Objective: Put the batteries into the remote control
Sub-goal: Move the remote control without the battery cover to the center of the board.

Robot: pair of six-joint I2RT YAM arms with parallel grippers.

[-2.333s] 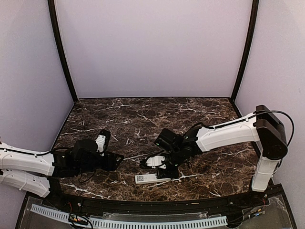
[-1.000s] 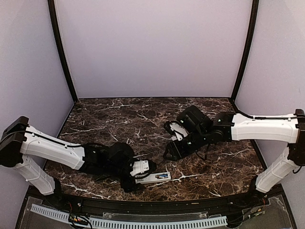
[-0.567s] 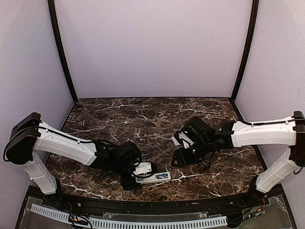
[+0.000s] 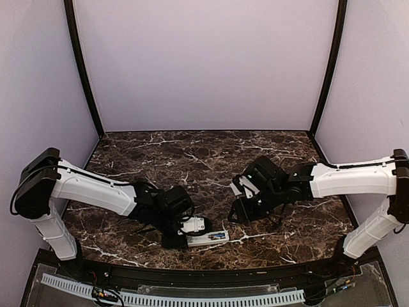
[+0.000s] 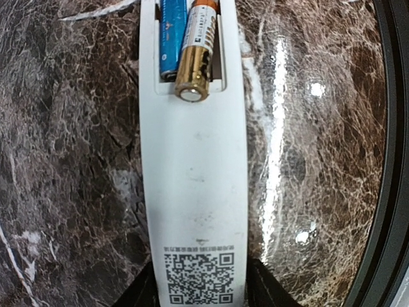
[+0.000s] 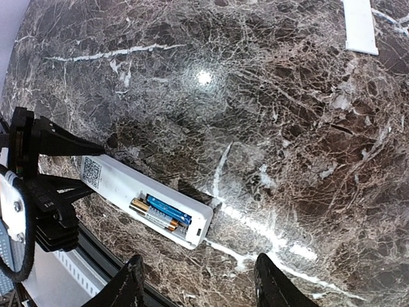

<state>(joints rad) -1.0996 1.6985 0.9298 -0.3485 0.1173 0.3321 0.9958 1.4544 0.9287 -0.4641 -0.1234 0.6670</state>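
Note:
The white remote control (image 5: 192,179) lies back-up near the table's front edge (image 4: 208,238), with its battery compartment open. A blue battery (image 5: 171,32) lies in the compartment. A gold-tan battery (image 5: 195,54) lies beside it, its near end resting up on the compartment's rim. Both also show in the right wrist view, blue (image 6: 167,209) and gold-tan (image 6: 150,214). My left gripper (image 5: 199,294) is shut on the remote's QR-code end (image 4: 185,238). My right gripper (image 6: 199,288) is open and empty, hovering to the right of the remote (image 4: 238,214).
A short flat white cover plate (image 6: 358,25) lies on the marble at the far right of the right wrist view. The black front rim of the table (image 5: 390,192) runs close beside the remote. Purple walls enclose the table.
My right gripper has left the remote and risen up and to the right. My left arm has swung in from the left and closed on the remote's left end.

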